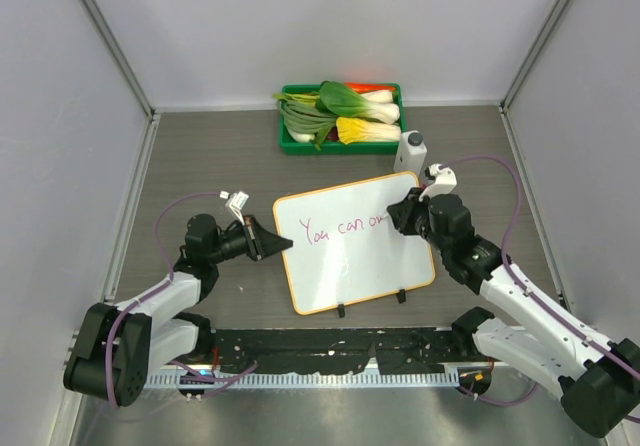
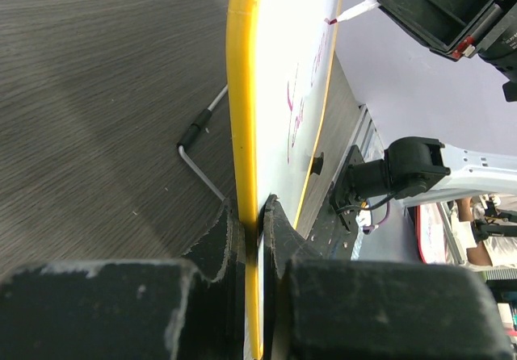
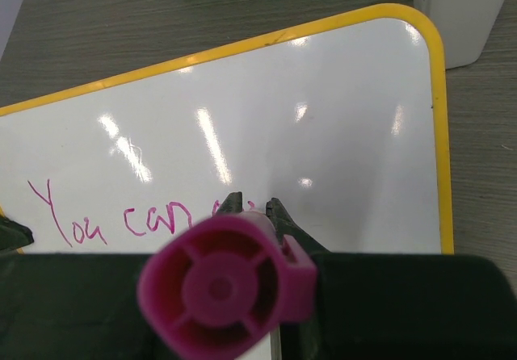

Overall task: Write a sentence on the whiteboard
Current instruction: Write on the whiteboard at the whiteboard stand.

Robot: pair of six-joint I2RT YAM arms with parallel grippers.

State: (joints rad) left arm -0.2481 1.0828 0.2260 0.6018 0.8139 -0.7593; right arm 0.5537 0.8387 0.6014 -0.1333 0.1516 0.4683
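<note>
The whiteboard, white with an orange-yellow rim, lies propped in the middle of the table. Pink writing on it reads "You can" and the start of a further word. My left gripper is shut on the board's left rim, seen edge-on in the left wrist view. My right gripper is shut on a pink marker, its cap end facing the right wrist camera, its tip touching the board just right of the writing. The marker tip shows in the left wrist view.
A green tray of vegetables stands at the back. A white bottle stands just beyond the board's far right corner. The board's thin metal stand sticks out underneath. Grey walls close in three sides.
</note>
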